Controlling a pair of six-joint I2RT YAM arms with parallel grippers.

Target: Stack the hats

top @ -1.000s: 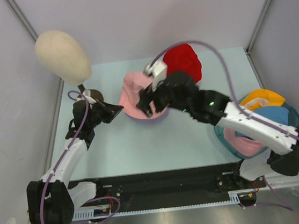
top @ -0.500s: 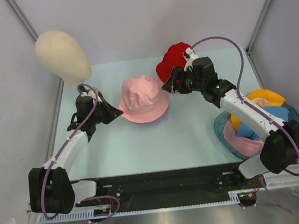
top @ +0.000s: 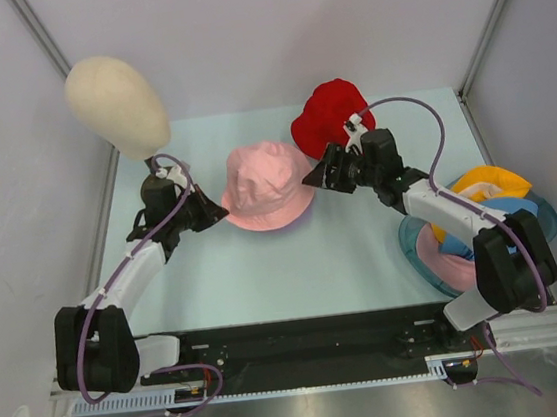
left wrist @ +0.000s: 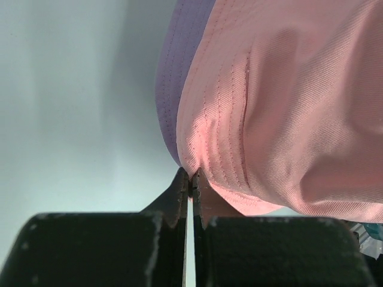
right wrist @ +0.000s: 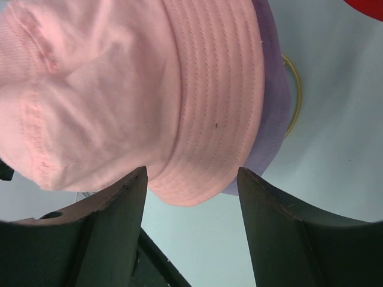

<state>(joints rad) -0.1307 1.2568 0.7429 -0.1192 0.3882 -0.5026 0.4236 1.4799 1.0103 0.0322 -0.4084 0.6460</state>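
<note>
- Pale teal desk (top: 265, 270), grey walls. One stack is begun at centre, the pink hat (top: 267, 195) sitting crown-up over the lilac hat (right wrist: 272, 119).
- I judge most of the stacking is left. The red hat (top: 331, 114) lies apart at the far side, and the orange hat (top: 492, 182), blue hat (top: 515, 210) and second pink hat (top: 446, 265) wait in the tray (top: 408, 244).
- My left claw (left wrist: 190, 179) is closed at the stack's brim edge. My right claw (right wrist: 191, 170) gapes empty, facing it.

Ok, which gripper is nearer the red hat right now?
Right. The right gripper is open just on the red hat's near side, by the pink hat's right brim; the left gripper is across the pink hat, at its left brim.
</note>
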